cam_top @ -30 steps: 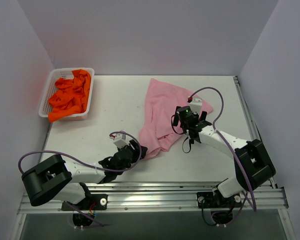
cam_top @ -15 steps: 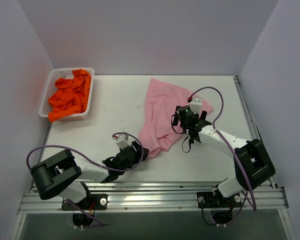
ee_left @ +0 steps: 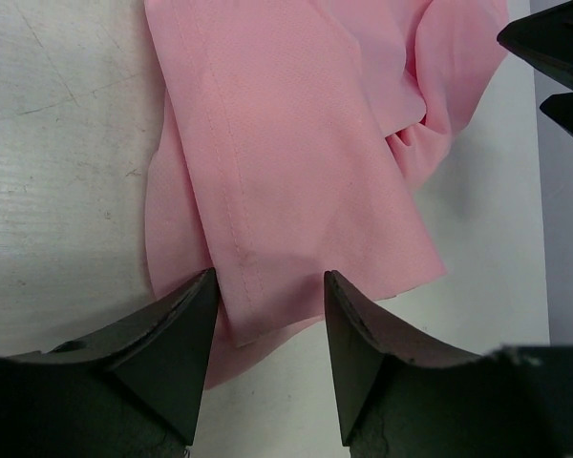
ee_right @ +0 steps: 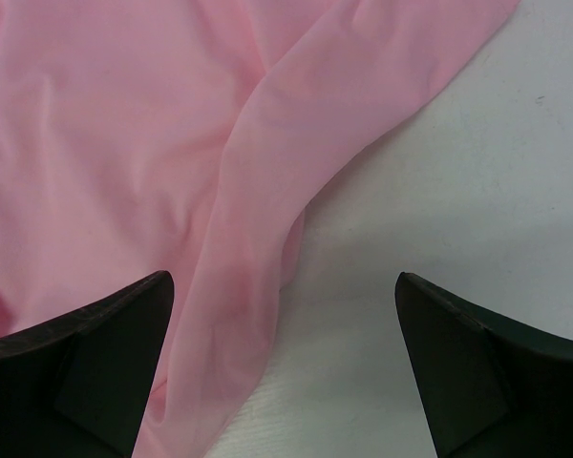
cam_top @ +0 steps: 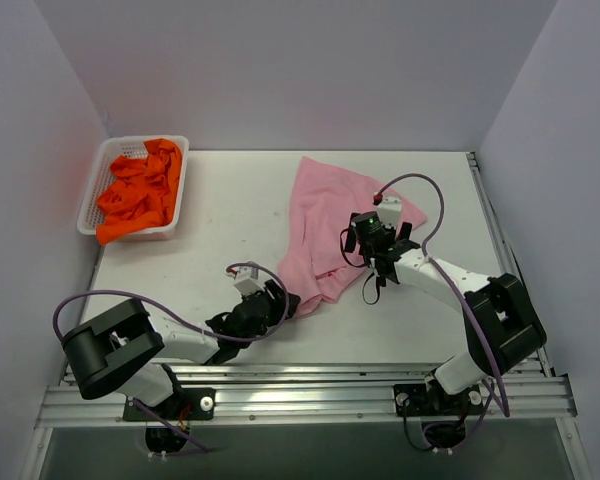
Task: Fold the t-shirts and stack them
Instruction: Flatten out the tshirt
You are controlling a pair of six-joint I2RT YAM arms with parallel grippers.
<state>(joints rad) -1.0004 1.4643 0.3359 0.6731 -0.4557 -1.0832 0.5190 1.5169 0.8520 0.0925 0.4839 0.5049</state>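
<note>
From above, the pink t-shirt (cam_top: 325, 225) lay crumpled mid-tabletop (cam_top: 230, 220), and orange t-shirts (cam_top: 140, 190) filled the far-left basket (cam_top: 98, 165). Left wrist: the left end effector (ee_left: 267, 286) stood half open, its 2 fingers (ee_left: 162, 353) straddling the shirt's hem. Right wrist: the right end effector (ee_right: 282, 286) gaped wide over the shirt's edge.

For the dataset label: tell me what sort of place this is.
Probably a lab test cell: plain walls enclose a white table, left arm and right arm bolted to a metal rail.
</note>
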